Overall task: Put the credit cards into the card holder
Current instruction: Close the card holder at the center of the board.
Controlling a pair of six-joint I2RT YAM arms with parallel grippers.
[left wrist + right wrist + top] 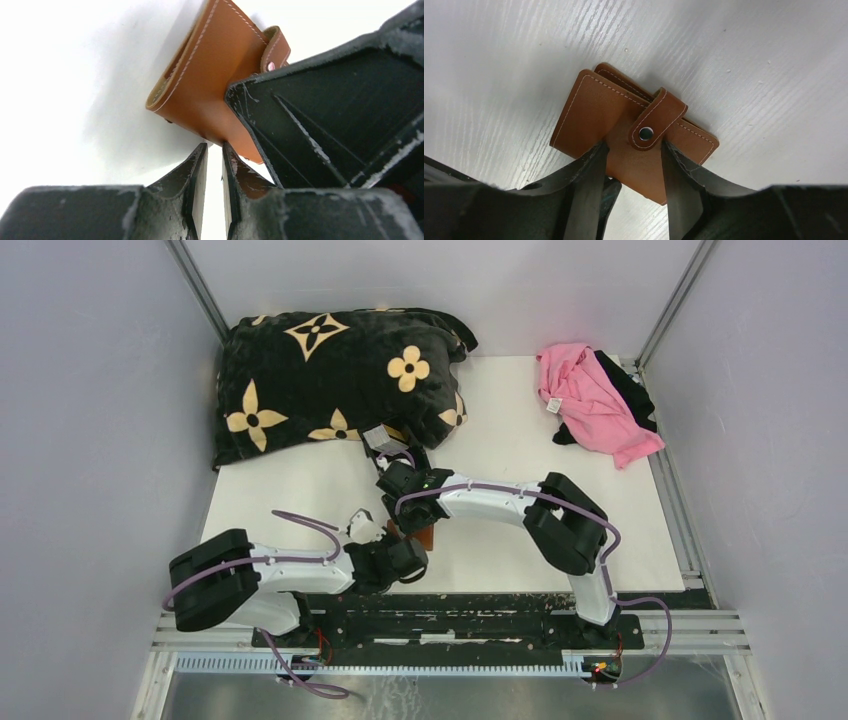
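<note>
— What is found, from the left?
— The left gripper (215,150) is seen with only a narrow slit between its jaws, nothing in it. Just past its tips, on the table (499,50), the card holder (599,110) is snapped closed.
— And the right gripper (634,147)?
— Spread apart over the holder, nearer, the long side laid across its jaws.
— Counts?
— One holder; no cards are seen.

Left arm (290,568) is lying low at lower left, reaching toward frame centre. Left gripper (212,145) is holding its 2 jaws nearly together, with a slim gap showing. Right arm (490,498) is reaching in from lower right, elbow bent, wrist at centre. Right gripper (634,145) is pointing down, jaws partly open.
</note>
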